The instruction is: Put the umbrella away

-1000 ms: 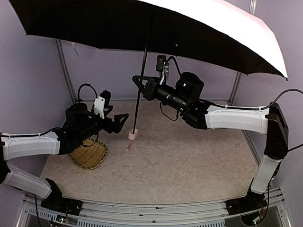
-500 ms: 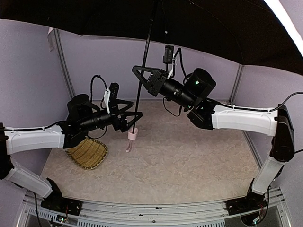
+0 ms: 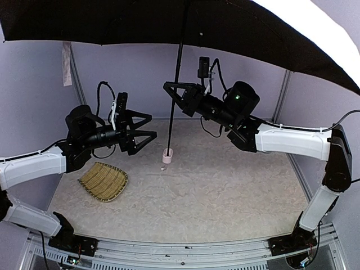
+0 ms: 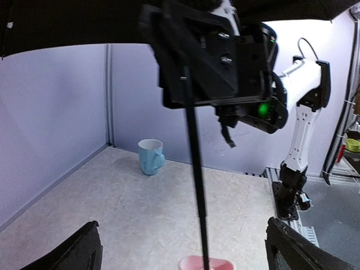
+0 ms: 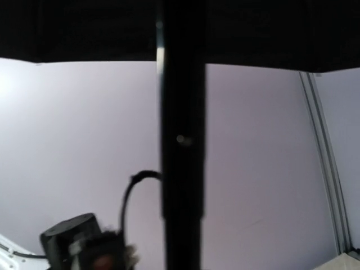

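Open umbrella (image 3: 140, 25) near both side walls (image 3: 31, 107)

Your top camera looks down from the near edge across the table (image 3: 225, 191). Your left wrist camera faces the right arm (image 4: 304, 95), nearly level. Your right wrist camera sits tight on the umbrella shaft (image 5: 181, 140), shared by all three.
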Robot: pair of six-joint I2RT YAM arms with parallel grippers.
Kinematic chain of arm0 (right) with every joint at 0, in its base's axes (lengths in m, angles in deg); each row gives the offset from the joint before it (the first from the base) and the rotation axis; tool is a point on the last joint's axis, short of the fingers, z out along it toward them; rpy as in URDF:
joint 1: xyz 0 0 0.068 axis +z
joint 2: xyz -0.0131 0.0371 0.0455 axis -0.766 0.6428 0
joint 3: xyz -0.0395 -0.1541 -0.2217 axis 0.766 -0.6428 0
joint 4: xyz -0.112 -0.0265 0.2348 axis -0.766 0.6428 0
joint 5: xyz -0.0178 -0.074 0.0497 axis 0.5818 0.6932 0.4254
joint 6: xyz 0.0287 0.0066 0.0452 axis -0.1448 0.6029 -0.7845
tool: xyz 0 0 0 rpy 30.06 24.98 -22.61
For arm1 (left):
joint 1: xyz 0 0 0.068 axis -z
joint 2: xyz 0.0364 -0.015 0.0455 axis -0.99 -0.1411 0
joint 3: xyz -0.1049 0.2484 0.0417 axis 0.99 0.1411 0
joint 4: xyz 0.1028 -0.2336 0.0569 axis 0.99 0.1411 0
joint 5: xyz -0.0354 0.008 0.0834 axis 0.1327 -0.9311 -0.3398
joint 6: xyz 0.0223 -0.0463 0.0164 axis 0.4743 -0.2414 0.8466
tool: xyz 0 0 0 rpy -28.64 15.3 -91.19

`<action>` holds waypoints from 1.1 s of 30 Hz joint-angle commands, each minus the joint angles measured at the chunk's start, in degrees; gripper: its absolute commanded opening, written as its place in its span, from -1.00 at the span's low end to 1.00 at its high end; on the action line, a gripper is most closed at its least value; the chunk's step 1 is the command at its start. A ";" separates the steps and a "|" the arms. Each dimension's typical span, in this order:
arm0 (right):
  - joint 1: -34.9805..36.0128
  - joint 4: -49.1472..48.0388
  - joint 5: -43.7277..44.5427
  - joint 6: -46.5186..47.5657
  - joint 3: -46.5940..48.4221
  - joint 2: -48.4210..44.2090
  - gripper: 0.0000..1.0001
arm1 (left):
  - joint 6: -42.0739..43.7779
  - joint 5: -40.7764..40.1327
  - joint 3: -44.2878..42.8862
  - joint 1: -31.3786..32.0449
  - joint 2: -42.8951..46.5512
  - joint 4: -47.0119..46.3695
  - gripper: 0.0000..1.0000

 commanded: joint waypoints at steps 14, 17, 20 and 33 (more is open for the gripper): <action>0.21 -5.92 -3.19 -2.83 -1.91 -0.25 -1.00 | -7.08 -0.31 -10.34 7.28 -14.16 -3.27 0.27; 0.17 -6.46 -3.33 -3.56 -2.54 -0.45 -1.00 | -8.14 0.30 -10.79 7.72 -15.28 -3.67 -0.14; 0.01 -6.27 -2.63 -4.07 -3.26 -0.78 -1.00 | -9.75 1.23 -10.58 8.44 -15.95 -5.09 -0.60; -6.33 -8.00 2.44 -15.27 -8.32 -3.24 -0.18 | -18.18 -6.92 -6.64 11.58 -18.86 -9.48 -1.00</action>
